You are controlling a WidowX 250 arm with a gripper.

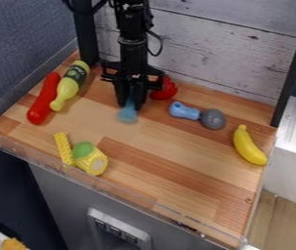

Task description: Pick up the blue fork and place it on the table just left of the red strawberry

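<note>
- Tool (130, 103), one, black; hanging down over the rear middle of the worktop (157, 168); whether wide, narrow or gripping, cannot tell.
- Light-blue item (128, 113), one; directly at the tool's lower end, its rounded part nearest the camera, its narrower part running up into the tool's outline; lifted or resting on the wood, cannot tell.
- Stage, by judgement: tool and light-blue item brought together, this much done; a firm hold not established by what shows; item not set apart from the tool, a release therefore not done.
- Red round item (166, 89), one; just beside the tool, on its right in the view, partly behind it.
- Blue item (184, 111), one, lying; grey rounded item (213, 118), one, at its right end; joined or merely touching, cannot tell.
- Yellow banana (248, 147), one; near the right edge, well apart from the tool.
- Red elongated item (42, 100), one; at the left; yellow-green bottle (67, 88), one, dark label, lying just beside it.
- Yellow strip (63, 148), one; near the front left edge; yellow cylinder with a green part (91, 159), one, close against its lower end.
- Whitewashed board wall (219, 51), one; behind the worktop.
</note>
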